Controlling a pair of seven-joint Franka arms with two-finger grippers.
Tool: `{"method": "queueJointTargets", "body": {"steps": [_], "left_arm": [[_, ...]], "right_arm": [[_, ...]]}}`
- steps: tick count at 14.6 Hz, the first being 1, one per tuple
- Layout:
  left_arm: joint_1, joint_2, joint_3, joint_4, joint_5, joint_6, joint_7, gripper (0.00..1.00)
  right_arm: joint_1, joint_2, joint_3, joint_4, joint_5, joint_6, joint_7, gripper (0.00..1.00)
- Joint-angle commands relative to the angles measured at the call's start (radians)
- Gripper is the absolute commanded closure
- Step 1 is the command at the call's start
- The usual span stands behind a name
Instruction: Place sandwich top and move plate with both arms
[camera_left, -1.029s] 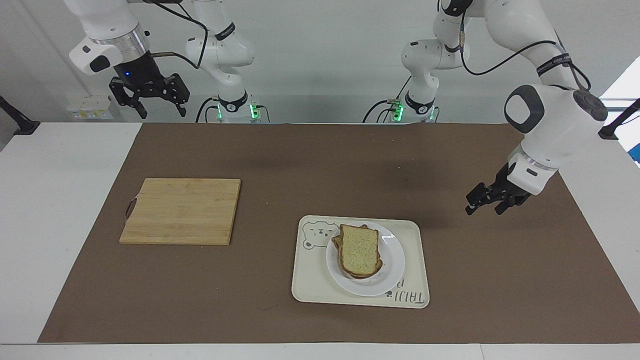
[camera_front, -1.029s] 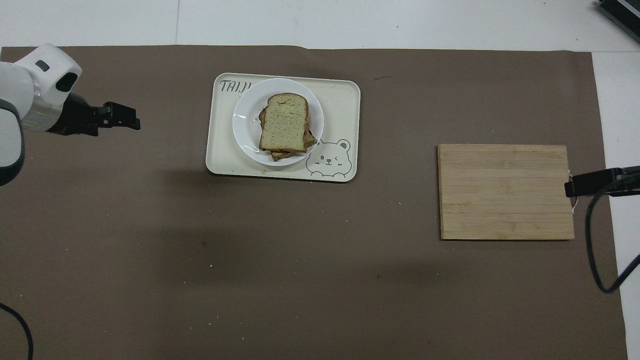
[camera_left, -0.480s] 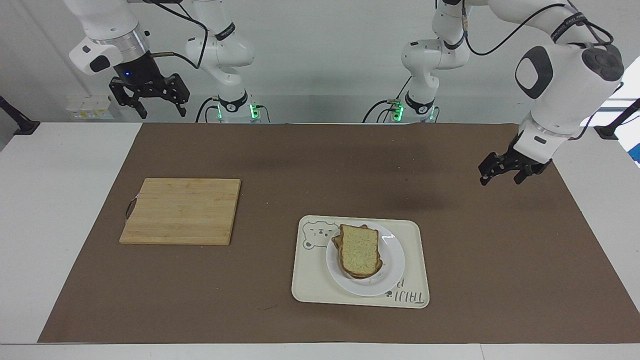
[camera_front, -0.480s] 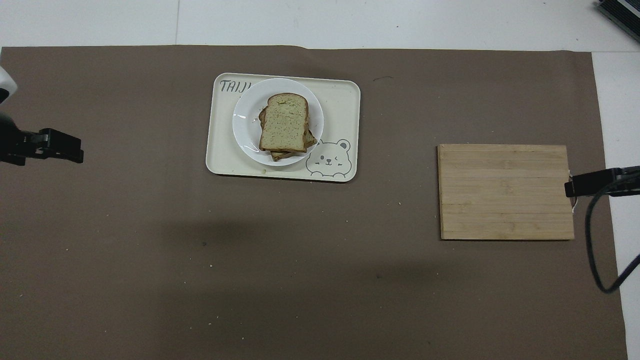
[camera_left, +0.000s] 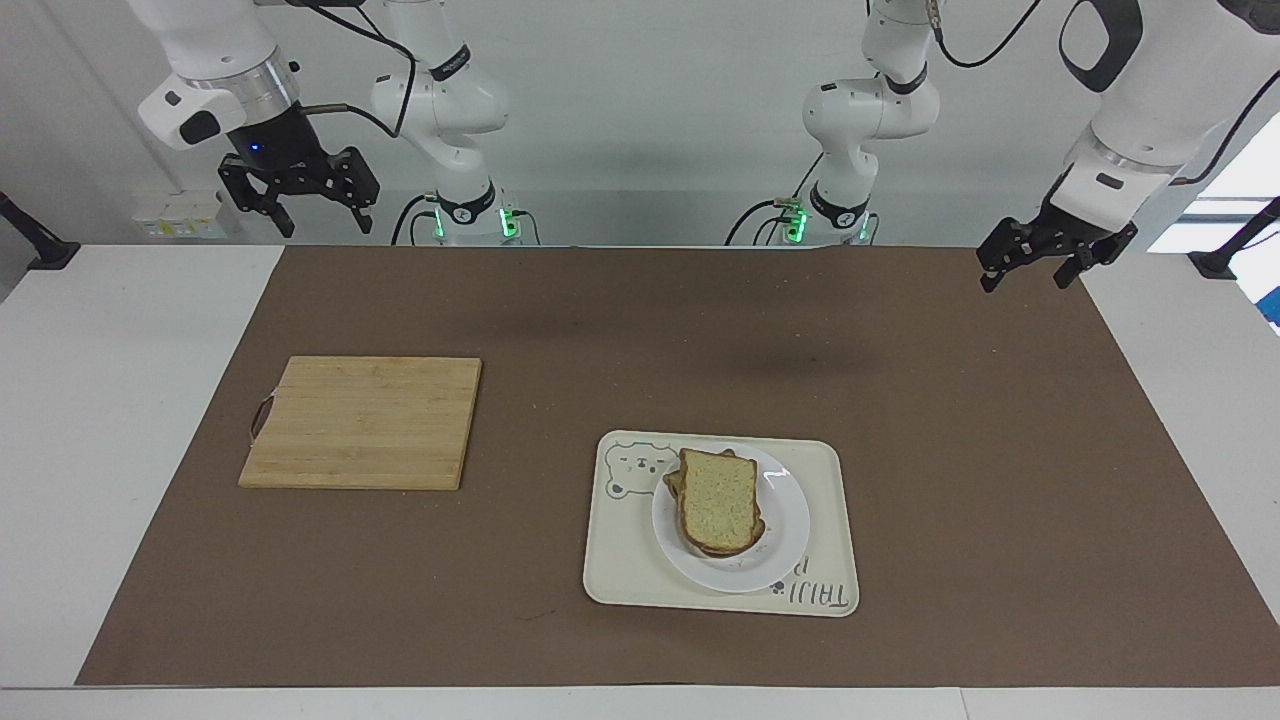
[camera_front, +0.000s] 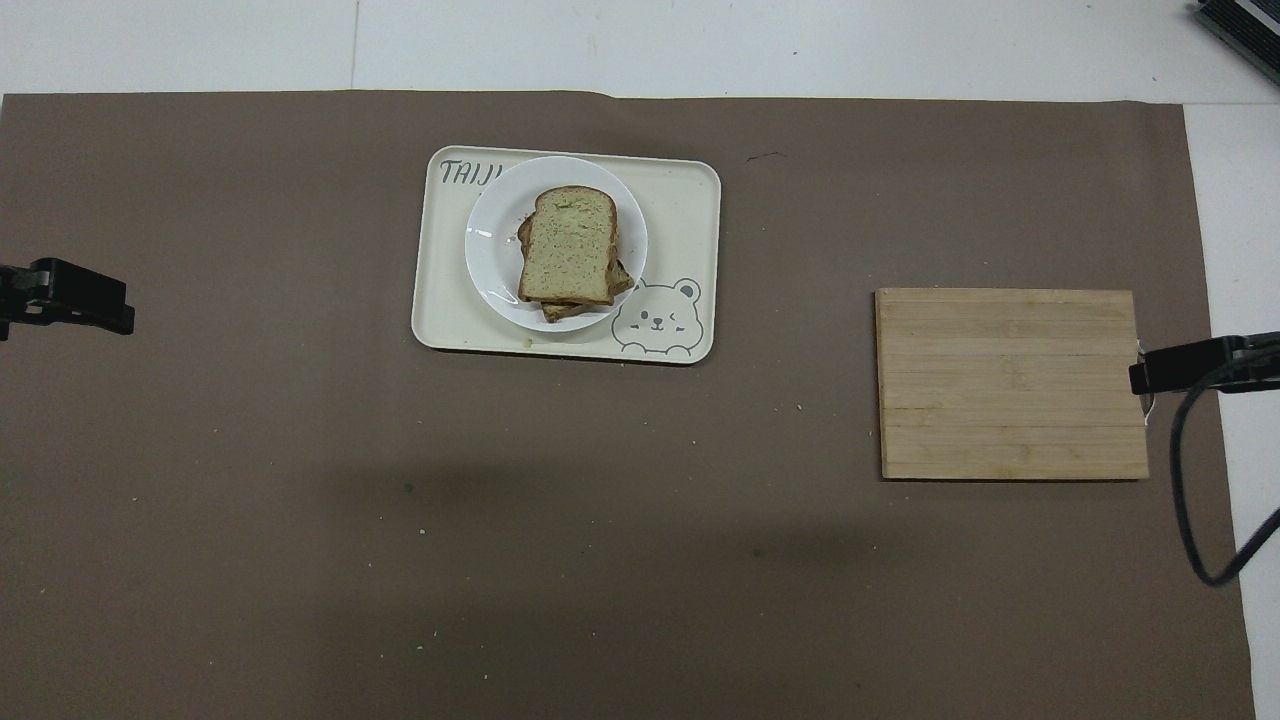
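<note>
In the facing view, going left to right, the right gripper (camera_left: 298, 199) hangs high over the robots' edge of the tabletop, at the right arm's end, its fingers spread and holding nothing; this arm waits. Below it, the wooden cutting board (camera_left: 362, 422) lies bare on the brown mat (camera_left: 900, 420), toward the right arm's end. Nearer the middle, close to the mat's edge farthest from the robots, sits the cream bear-printed tray (camera_left: 625, 560), and on it the white plate (camera_left: 785, 545). The sandwich top (camera_left: 716, 498) rests on the stack of bread on that plate, with the lower slices showing at its edges. At the left arm's end, the left gripper (camera_left: 1040, 256) hangs in the air over the mat's corner nearest the robots, its fingers spread and empty.

Judging from how things lie, the top slice is placed and the plate stands on the tray, so the task looks done or nearly so; whether the plate was meant to end there I cannot tell. Both grippers are well apart from the plate.

The mat covers most of the white tabletop (camera_left: 120, 400) and carries scattered crumbs. A pale wall stands at the robots' end, with green lights at both arm bases.
</note>
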Motion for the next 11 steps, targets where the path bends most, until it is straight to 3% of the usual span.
{"method": "queueJointTargets", "body": {"steps": [1,5,11], "left_arm": [[0.000,0.002,0.000,0.009,0.013,-0.017,-0.006,0.00],[0.000,0.002,0.003,0.009,-0.061,-0.010,-0.011,0.00],[0.002,0.002,0.004,0.008,-0.061,-0.013,-0.014,0.00]], "right_arm": [[-0.018,0.000,0.012,-0.001,-0.005,0.004,-0.031,0.00],[-0.018,0.000,0.012,-0.002,-0.005,0.006,-0.031,0.00],[-0.018,0.000,0.012,-0.002,-0.005,0.004,-0.031,0.00]]}}
